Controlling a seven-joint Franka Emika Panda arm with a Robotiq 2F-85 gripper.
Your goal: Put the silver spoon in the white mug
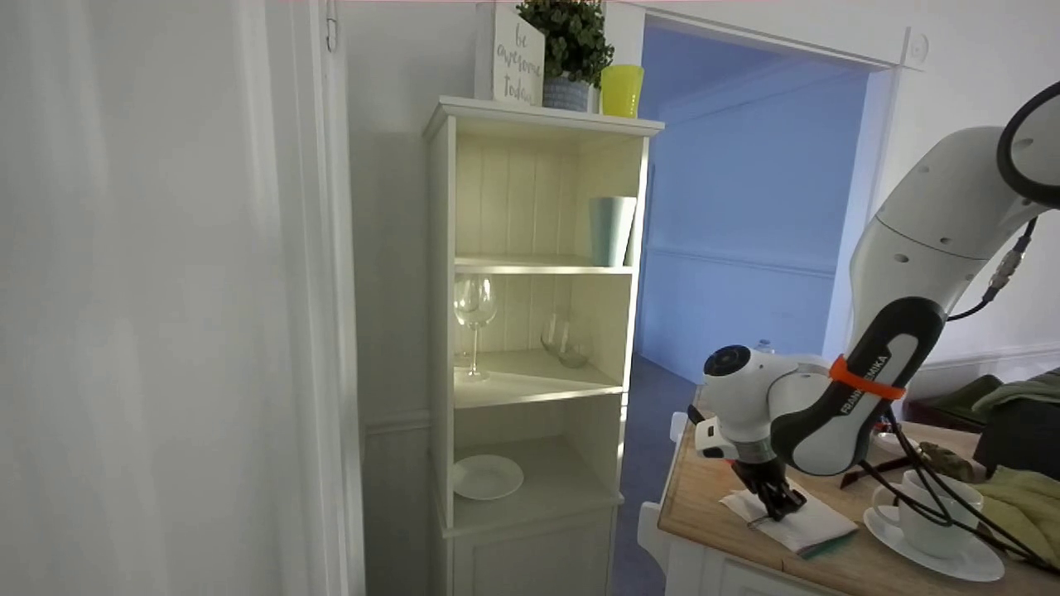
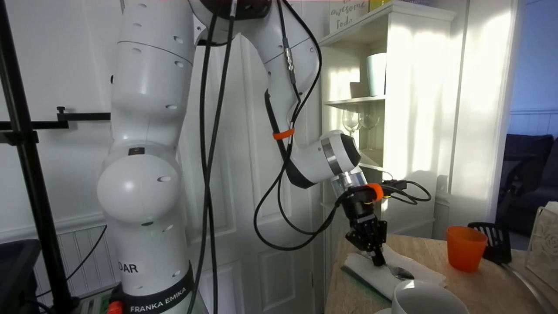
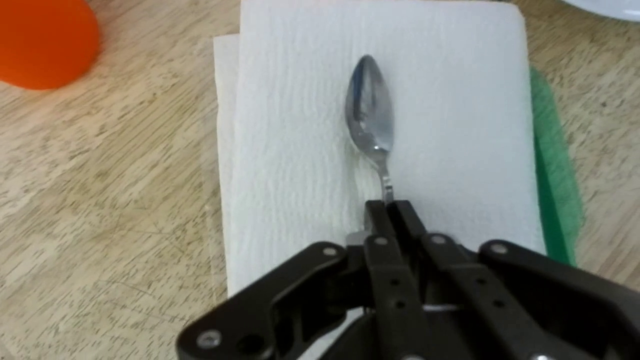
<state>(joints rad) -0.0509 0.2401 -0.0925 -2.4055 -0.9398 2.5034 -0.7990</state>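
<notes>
In an exterior view, the jaws clench the handle of the silver spoon (image 2: 400,273) over a white napkin (image 2: 386,282). The spoon should prove light, stiff and slippery; holding nearer its bowl may curb twisting. Further right stands the white mug (image 2: 428,300), probably chippable.

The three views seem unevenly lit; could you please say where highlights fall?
In the wrist view, small glints on the silver spoon; in both exterior views, bright light on the cabinet; in an exterior view, a bright spot on the white mug.
</notes>
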